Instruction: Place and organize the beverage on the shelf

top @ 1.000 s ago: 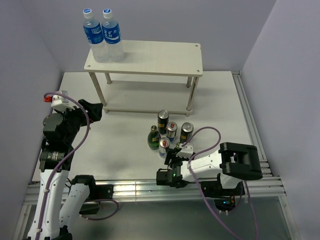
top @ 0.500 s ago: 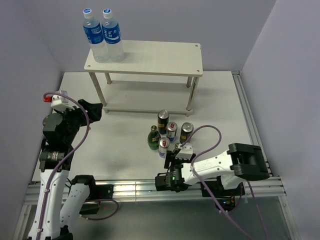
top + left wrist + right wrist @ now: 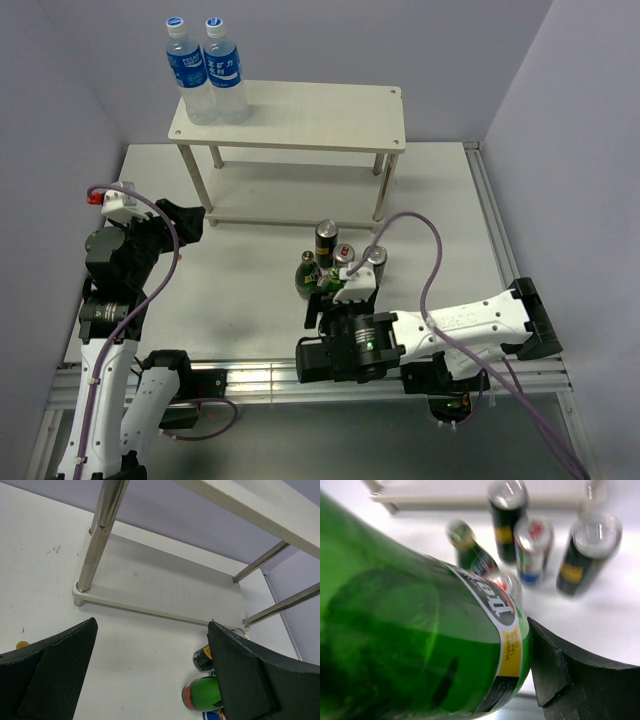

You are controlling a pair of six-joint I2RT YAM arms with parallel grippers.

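My right gripper (image 3: 323, 300) is shut on a green glass bottle (image 3: 415, 630) with a black, white and yellow label, which fills the right wrist view; one black finger (image 3: 570, 680) presses its side. Beyond it stand the second green bottle (image 3: 470, 550), two dark cans (image 3: 507, 515) (image 3: 587, 550) and two silver-blue cans (image 3: 535, 542). In the top view this cluster (image 3: 335, 260) sits just ahead of the right wrist, which hides part of the held bottle. The white shelf (image 3: 300, 115) stands at the back. My left gripper (image 3: 190, 220) is open and empty, well left of the drinks.
Two clear water bottles with blue labels (image 3: 207, 70) stand on the shelf's top board at its left end. The left wrist view shows the lower board (image 3: 165, 587), metal posts (image 3: 97, 540), a green bottle (image 3: 205, 695) and a dark can (image 3: 202, 658).
The right arm has stretched out and its wrist has moved up, left and forward over the cluster, now covering the nearest silver-blue can. The left arm has not moved.
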